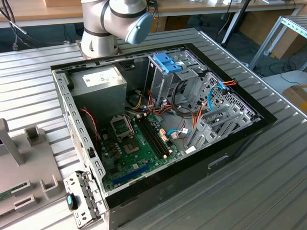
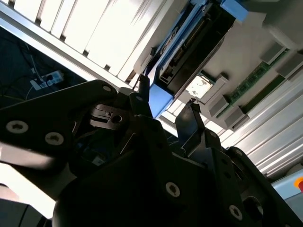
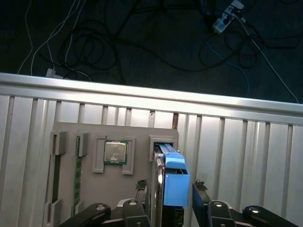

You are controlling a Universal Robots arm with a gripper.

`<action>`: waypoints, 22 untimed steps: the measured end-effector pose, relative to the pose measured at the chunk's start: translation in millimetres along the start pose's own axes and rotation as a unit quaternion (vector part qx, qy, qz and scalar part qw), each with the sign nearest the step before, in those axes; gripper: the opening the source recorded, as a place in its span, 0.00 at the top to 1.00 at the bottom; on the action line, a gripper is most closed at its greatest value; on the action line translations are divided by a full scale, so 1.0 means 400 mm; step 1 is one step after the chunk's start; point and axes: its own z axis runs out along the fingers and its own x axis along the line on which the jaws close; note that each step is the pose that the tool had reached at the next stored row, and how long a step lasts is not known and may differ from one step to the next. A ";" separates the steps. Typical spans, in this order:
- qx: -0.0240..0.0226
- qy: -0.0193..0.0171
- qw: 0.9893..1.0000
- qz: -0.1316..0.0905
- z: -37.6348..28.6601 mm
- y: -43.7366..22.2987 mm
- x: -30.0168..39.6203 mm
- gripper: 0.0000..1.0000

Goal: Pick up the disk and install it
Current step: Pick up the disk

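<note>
Spread apart, the tool (image 3: 169,187) straddled the disk (image 3: 171,176) in the first wrist view, with one of its fingers (image 3: 199,193) on each side; a thin gap showed between each tip and the carrier, so it pinched nothing. The disk stood on edge in a slot of the grey holder (image 3: 137,135), its light-blue frame facing one finger and its dark body the other. A processor chip (image 3: 115,152) lay in a square pocket of the same holder; a green memory stick (image 3: 77,175) sat in a narrow channel beside it. The holder rested on the slatted metal surface (image 3: 246,156), near the edge past which cables trailed over a dark floor (image 3: 142,42). In the second wrist view the tool (image 2: 166,97) showed the same open stance, with the blue end of the disk (image 2: 199,47) between the two tips.

The exterior view ran thus from its left to its right: the grey holder (image 1: 24,175) at the picture's edge; the open computer case (image 1: 195,169) close beside it on the surface (image 1: 247,202); inside the case the power supply (image 1: 97,79), then the motherboard (image 1: 129,146), then the tall metal drive cage (image 1: 165,87) topped by a blue-tabbed bracket (image 1: 168,63). The arm (image 1: 115,18) rose just behind the case's far wall.
</note>
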 end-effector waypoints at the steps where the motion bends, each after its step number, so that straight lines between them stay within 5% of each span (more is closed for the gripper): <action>1: 0.000 0.000 1.000 0.000 0.003 0.000 0.000 0.50; 5: 0.000 0.000 1.000 0.000 0.032 -0.001 0.000 0.50; 13: 0.000 0.000 1.000 0.000 0.041 0.008 0.000 0.50; 14: 0.000 -0.001 1.000 0.000 0.043 0.008 0.000 0.50; 15: 0.001 -0.010 1.000 -0.001 0.045 0.009 0.000 0.50; 16: 0.001 -0.012 1.000 -0.001 0.045 0.009 0.000 0.50; 22: 0.001 -0.012 1.000 -0.001 0.050 0.010 0.008 0.50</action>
